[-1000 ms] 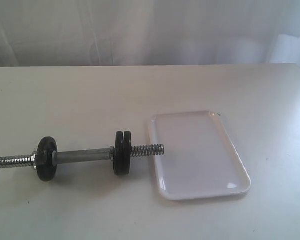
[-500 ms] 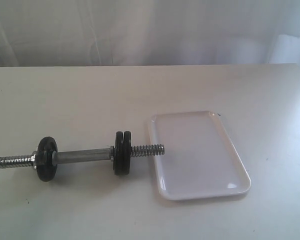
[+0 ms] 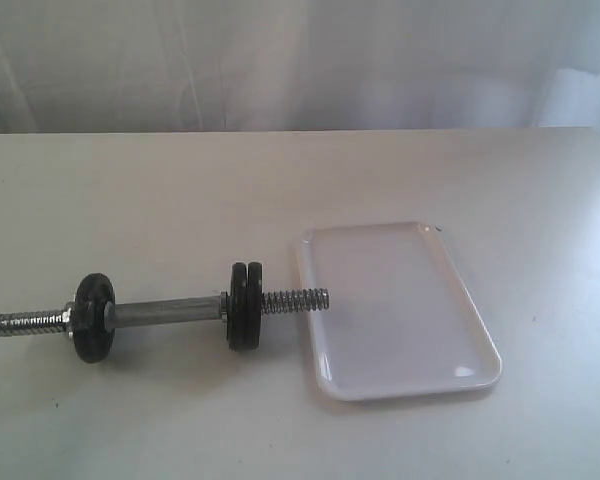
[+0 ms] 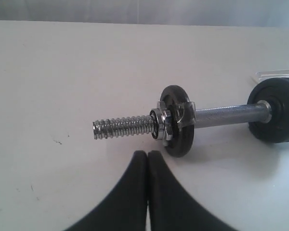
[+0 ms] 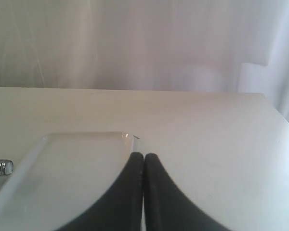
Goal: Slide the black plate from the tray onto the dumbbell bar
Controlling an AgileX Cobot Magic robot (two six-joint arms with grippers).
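The dumbbell bar [image 3: 165, 312] lies on the table to the left of the white tray [image 3: 395, 310]. A touching pair of black discs stands on the bar near its tray-side threaded end. The tray-side disc of that pair looks like the black plate [image 3: 255, 303]. A single black disc [image 3: 92, 317] sits toward the other end. The tray holds nothing. Neither gripper shows in the exterior view. My left gripper [image 4: 148, 154] is shut and empty, raised above the table and clear of the bar. My right gripper [image 5: 143, 156] is shut and empty, raised and short of the tray [image 5: 72, 168].
A chrome collar nut [image 4: 164, 124] sits against the single disc [image 4: 180, 122]. The bar's tray-side tip [image 5: 1, 167] shows in the right wrist view. A pale curtain hangs behind the table's far edge [image 3: 300, 131].
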